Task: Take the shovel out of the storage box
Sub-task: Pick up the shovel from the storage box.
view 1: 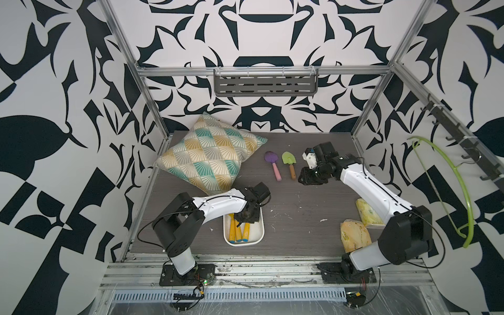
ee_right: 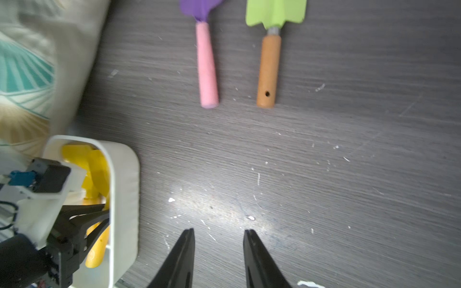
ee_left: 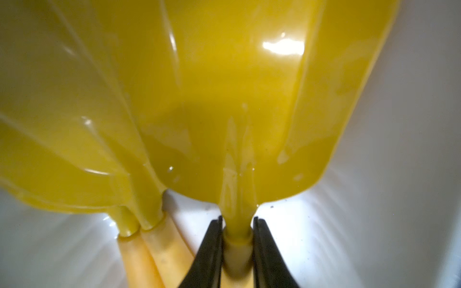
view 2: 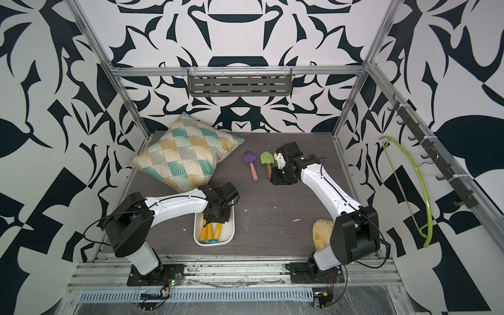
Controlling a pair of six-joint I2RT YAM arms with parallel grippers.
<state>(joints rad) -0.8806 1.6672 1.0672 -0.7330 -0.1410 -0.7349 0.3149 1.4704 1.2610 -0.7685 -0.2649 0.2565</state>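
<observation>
Only the left wrist view showed us the left gripper [ee_left: 237, 220] pinched tight on the slim neck of a glossy yellow shovel [ee_left: 224, 99], lying with two like it in the smooth white storage box [view 1: 259, 234] by the worktop's [view 1: 300, 218] near edge. In both top views the wrist hid that grip. The right gripper [ee_right: 219, 233] stood partly parted and empty above the scuffed wood-grain surface.

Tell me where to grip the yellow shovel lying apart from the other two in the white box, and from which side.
Grip the yellow shovel at its narrow neck, where blade meets handle, from above. The storage box floor shows bare on both sides there, while the blades overlap. The left pincer is shut on that spot.
</observation>
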